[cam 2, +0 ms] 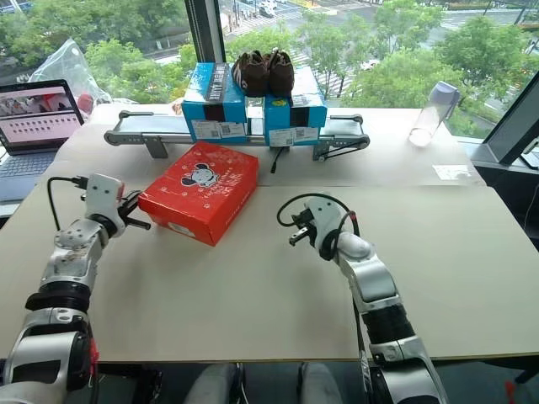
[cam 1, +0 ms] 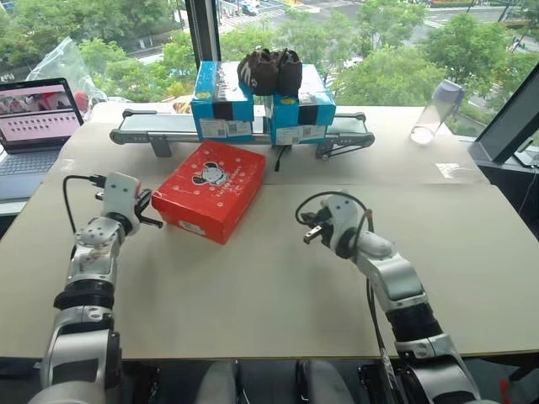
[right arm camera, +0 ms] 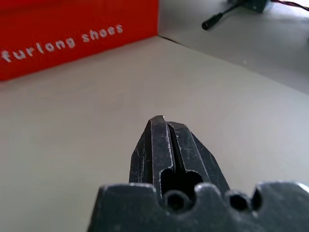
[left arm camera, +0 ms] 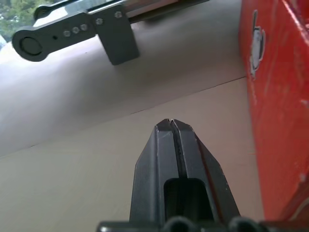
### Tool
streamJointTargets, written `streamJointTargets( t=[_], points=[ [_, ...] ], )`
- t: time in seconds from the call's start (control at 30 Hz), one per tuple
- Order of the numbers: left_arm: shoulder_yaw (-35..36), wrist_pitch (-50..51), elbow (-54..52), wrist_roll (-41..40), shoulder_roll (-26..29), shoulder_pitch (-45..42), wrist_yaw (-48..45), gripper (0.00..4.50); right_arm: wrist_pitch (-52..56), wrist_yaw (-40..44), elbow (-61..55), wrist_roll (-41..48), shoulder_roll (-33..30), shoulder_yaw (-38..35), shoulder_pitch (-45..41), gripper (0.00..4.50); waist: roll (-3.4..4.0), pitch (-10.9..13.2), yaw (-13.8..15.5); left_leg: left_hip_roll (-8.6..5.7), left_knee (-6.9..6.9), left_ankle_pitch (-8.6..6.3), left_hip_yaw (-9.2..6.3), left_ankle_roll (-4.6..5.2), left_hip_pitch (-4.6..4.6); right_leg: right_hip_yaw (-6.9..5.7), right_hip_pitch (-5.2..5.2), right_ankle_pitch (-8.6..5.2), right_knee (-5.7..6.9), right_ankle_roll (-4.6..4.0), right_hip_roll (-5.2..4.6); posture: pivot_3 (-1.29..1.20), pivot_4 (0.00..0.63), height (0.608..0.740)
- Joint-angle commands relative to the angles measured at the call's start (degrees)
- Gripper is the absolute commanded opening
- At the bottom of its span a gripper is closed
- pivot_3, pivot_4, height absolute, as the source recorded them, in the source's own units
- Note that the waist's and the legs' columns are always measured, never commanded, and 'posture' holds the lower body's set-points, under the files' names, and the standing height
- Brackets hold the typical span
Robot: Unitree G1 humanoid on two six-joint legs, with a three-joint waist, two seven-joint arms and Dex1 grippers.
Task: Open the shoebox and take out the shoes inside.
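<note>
Head views: a closed red shoebox (cam 1: 209,189) lies at an angle on a pale table (cam 1: 253,286), lid facing up, with a cartoon mouse printed on top. The left gripper (cam 1: 152,221) sits just off the box's near-left end, fingers pressed together and holding nothing. The right gripper (cam 1: 312,233) points toward the box from its other side, well apart from it, also closed and empty. Beyond the box, farther from both grippers, two blue boxes (cam 1: 261,105) stand on a small conveyor (cam 1: 152,130), with dark brown shoes (cam 1: 269,71) on top. A laptop (cam 1: 34,122) stands beyond the left arm.

Left wrist view: the closed fingers (left arm camera: 170,145) hang above the table, the box's red side (left arm camera: 275,106) close beside them. The conveyor's end (left arm camera: 72,34) lies ahead.

Right wrist view: the closed fingers (right arm camera: 164,140) aim over bare table; the box's side, printed "furlong shoes" (right arm camera: 63,42), lies ahead, apart.
</note>
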Motion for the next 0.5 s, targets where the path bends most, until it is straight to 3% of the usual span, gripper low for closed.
streamJointTargets(
  t=[0.03,0.3,0.5],
  points=[
    [-1.77,-4.41,4.32,1.36,-1.36,-3.99,-0.74,0.00,-3.41,0.66,4.97,-1.19,2.89,1.51,-3.97,0.10,0.00,0.00,-0.22,0.00,0.00,0.00,0.00,0.00,0.00,-0.01,0.02,0.00,-0.01,0.00,0.00,0.00,0.150,0.740],
    [-3.91,-1.45,-2.75,-0.50,-6.97,-1.45,-5.41,0.00,-9.26,0.94,15.54,-3.25,7.74,2.44,-8.37,0.10,0.00,0.00,0.21,-0.18,0.06,0.01,-0.01,0.00,-0.10,0.02,0.04,0.15,-0.02,0.01,-0.17,0.00,0.150,0.740],
    [-6.72,10.13,-23.54,-4.09,-10.45,7.60,-8.58,0.00,-10.92,1.51,17.40,-3.94,8.82,2.15,-9.40,0.10,0.00,0.00,-0.26,-0.18,0.07,0.01,0.00,0.00,-0.09,0.13,0.03,0.31,-0.01,-0.17,-0.16,0.00,0.150,0.740]
  ],
)
